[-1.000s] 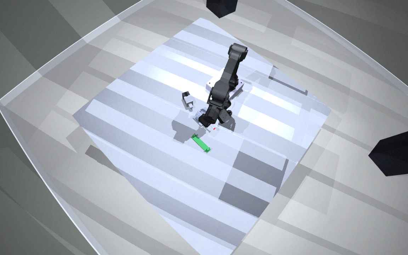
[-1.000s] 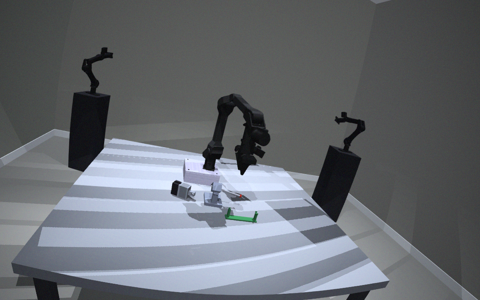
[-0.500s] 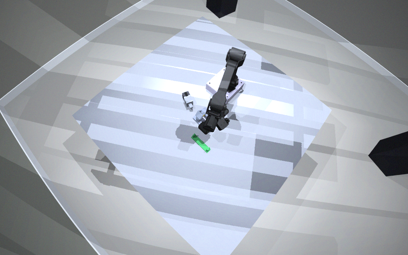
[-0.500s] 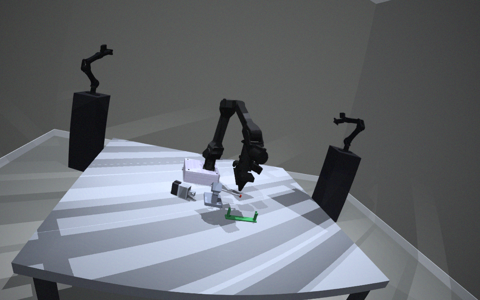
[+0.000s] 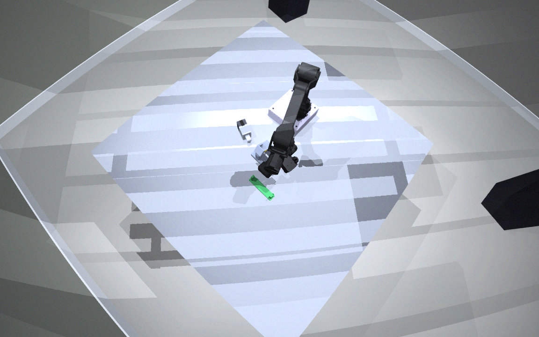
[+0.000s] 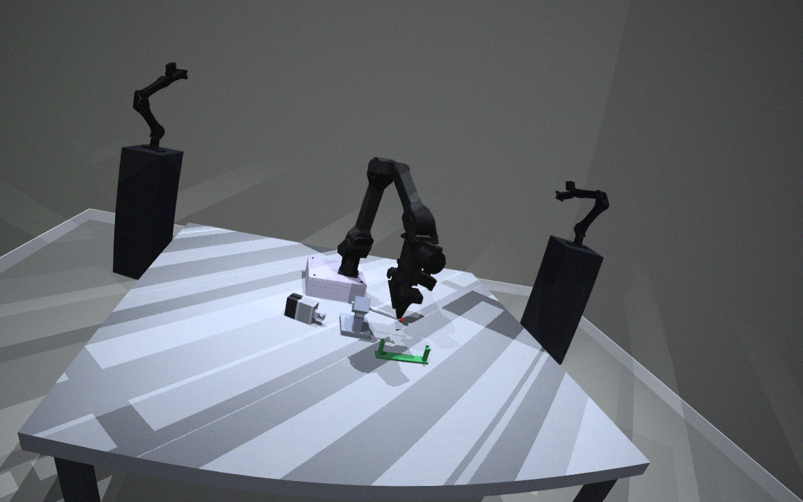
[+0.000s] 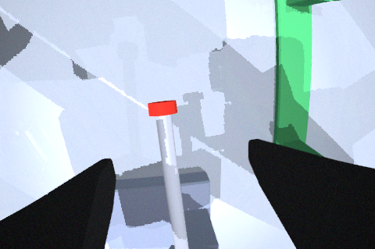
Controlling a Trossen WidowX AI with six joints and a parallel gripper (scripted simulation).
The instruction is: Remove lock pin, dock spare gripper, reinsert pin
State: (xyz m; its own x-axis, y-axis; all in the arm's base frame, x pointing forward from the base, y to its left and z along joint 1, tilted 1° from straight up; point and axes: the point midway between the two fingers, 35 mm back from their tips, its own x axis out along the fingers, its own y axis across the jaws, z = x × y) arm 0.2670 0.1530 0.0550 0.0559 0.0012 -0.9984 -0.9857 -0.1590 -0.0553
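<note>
The grey mount (image 5: pixel 258 156) (image 6: pixel 355 325) stands on the table with the lock pin (image 6: pixel 384 312) (image 7: pixel 170 167) through its socket. The pin's red head (image 6: pixel 401 319) (image 7: pixel 162 108) sticks out on the side away from the spare gripper. My gripper (image 6: pixel 400 316) (image 7: pixel 181 158) is open, its fingertips close by the head end of the pin. In the wrist view the pin shows between the two fingers, with a gap on each side. The spare gripper (image 5: pixel 244 130) (image 6: pixel 304 309), grey with a black end, lies on the table beside the mount. The arm hides part of the mount in the top view.
A green rack (image 5: pixel 261 187) (image 6: pixel 401 358) (image 7: pixel 294 65) with two upright posts stands on the table (image 5: pixel 229 234) (image 6: pixel 304 399) near the mount. The arm's pale base block (image 5: pixel 277 112) (image 6: pixel 332 286) is behind the mount. Two dark pedestals (image 6: pixel 146 212) (image 6: pixel 562 296) with small arms stand beyond the table.
</note>
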